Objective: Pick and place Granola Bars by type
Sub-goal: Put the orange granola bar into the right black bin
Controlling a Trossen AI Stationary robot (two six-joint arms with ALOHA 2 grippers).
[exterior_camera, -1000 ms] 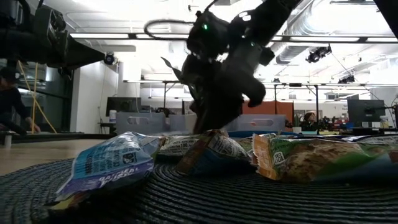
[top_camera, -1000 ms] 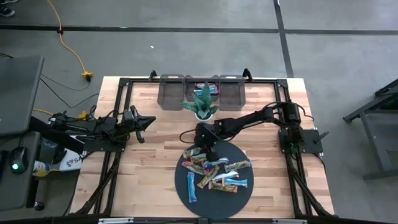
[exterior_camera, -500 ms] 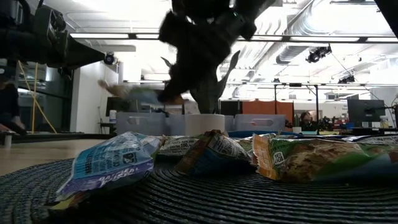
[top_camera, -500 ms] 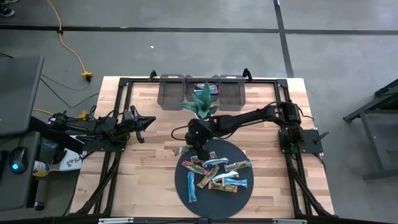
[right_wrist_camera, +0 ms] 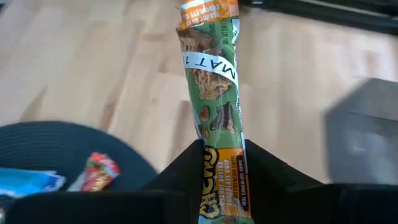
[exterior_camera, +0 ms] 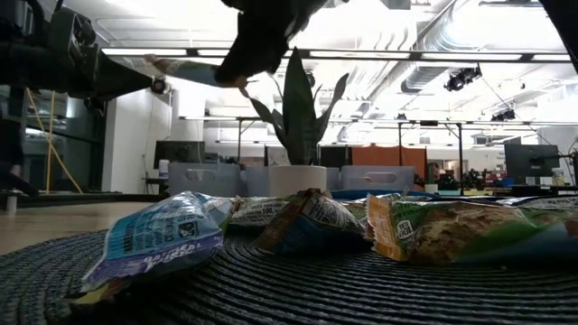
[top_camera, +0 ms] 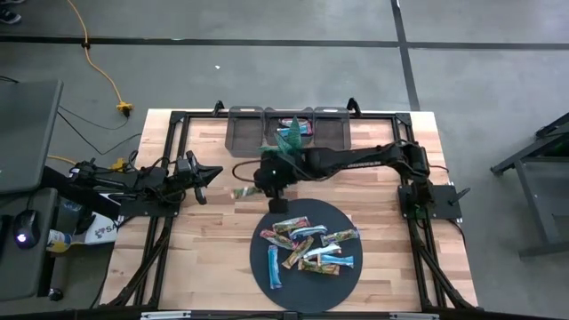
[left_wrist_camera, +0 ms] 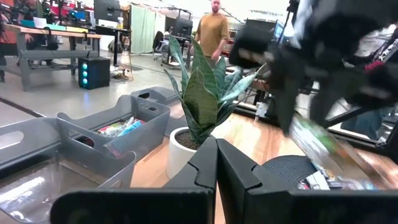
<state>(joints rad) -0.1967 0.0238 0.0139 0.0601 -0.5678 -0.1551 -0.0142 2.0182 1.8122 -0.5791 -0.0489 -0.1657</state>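
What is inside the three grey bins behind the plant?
The middle bin holds a few wrapped bars, partly hidden by the plant. The left bin and the right bin look empty. The right gripper holds a green bar.

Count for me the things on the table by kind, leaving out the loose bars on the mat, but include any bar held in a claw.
Grey bins: 3
Potted plant: 1
Round dark mat: 1
Granola bar held in the right claw: 1
Total: 6
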